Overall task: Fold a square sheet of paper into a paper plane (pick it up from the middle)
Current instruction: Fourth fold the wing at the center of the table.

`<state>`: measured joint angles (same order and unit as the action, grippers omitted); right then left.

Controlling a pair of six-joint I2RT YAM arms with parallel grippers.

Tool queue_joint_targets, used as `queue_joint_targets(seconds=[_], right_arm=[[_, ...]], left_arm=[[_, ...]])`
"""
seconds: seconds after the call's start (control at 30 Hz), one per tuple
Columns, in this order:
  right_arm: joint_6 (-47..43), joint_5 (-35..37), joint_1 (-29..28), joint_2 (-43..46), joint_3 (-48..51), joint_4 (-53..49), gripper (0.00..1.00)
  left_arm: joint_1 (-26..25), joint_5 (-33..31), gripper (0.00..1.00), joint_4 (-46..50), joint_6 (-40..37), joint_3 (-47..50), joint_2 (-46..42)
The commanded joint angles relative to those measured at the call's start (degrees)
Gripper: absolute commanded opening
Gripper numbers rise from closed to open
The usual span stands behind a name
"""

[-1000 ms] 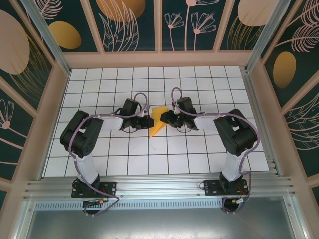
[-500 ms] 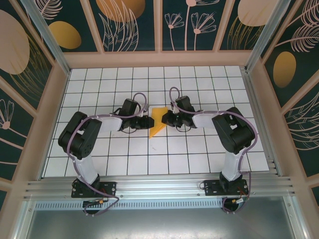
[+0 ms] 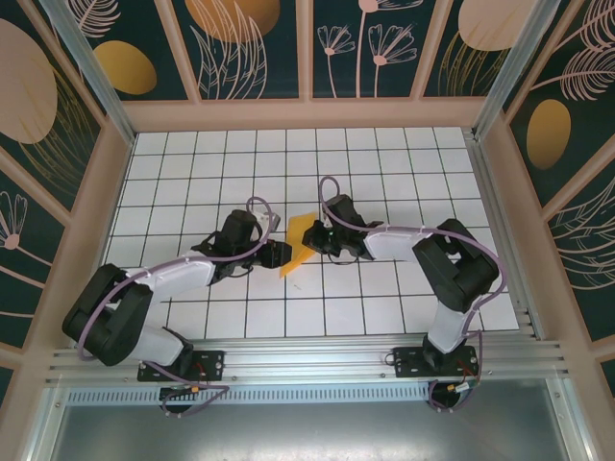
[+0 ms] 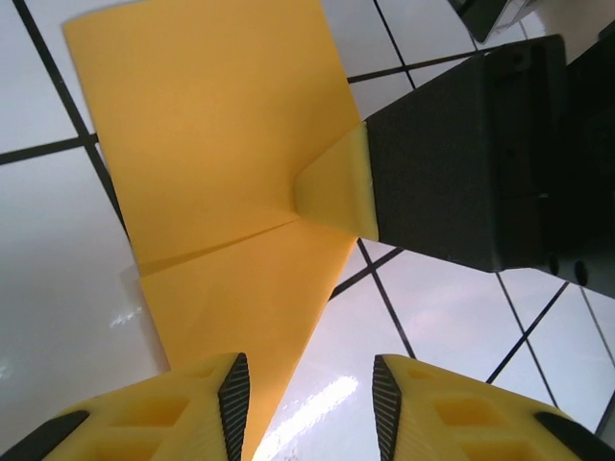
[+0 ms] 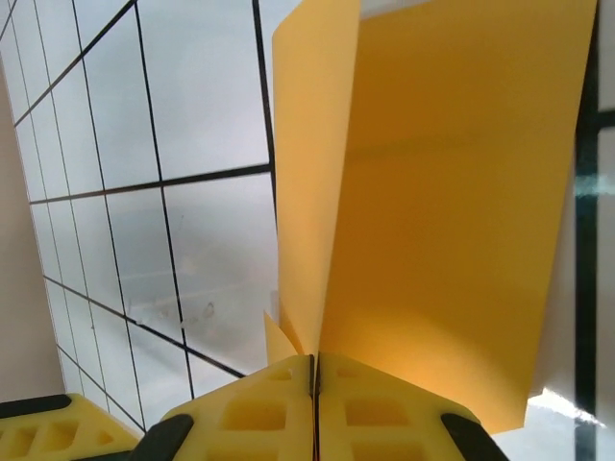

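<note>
- While the top view buries both sets of fingertips under the wrists, I can still place the folded sheet of paper (image 3: pixel 297 242) near the middle of the tiled table (image 3: pixel 384 163), between the left gripper (image 3: pixel 280 255) and the right gripper (image 3: pixel 315 238).
- From the right wrist, the right gripper (image 5: pixel 315 379) has its yellow pads pressed together with no gap, pinching the near edge of the sheet (image 5: pixel 452 211). The clamped strip itself is hidden between them.
- That view cuts the paper off at the top. I see two smooth, matte orange-yellow panels rising from the pinch, a narrow one on the left and a broad one on the right.
- From the left wrist, the sheet (image 4: pixel 221 144) is a flat wedge with one sharp crease running to the right gripper's yellow fingertip (image 4: pixel 336 192); the other finger is hidden under the paper.
- The left gripper (image 4: pixel 309 408) stands open, with glossy white tile showing between its ribbed yellow pads.
- The paper's narrow end runs down to the inner edge of one pad; I cannot tell whether it touches.
</note>
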<state>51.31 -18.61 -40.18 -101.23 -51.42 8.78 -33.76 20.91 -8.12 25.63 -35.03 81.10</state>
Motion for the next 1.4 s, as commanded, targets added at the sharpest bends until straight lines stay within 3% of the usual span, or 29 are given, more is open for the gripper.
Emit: queue_joint_targets(seconds=[0.0,0.5,0.9,1.27,1.37], right_arm=[[3.70,3.14,-0.83,2.32,2.25,-0.22,0.09],[3.76,2.88,-1.21,2.66,1.44,-1.04,0.10],[3.53,2.44,-1.21,2.53,1.06,-0.99,0.10],[3.53,2.59,-1.13,2.17,0.10,-1.26,0.10],[3.77,2.60,-1.12,2.21,0.18,-1.03,0.10]], left_arm=[[-3.13,-6.39,0.41,2.22,-3.14,0.49,-1.35],[-9.63,-15.11,0.37,2.77,-4.79,-1.15,4.50],[-10.40,-20.19,0.38,2.58,-5.13,-3.29,8.08],[-11.07,-21.41,0.32,3.54,-5.75,-4.40,9.08],[-11.13,-21.87,0.36,3.37,-5.85,-4.10,8.55]])
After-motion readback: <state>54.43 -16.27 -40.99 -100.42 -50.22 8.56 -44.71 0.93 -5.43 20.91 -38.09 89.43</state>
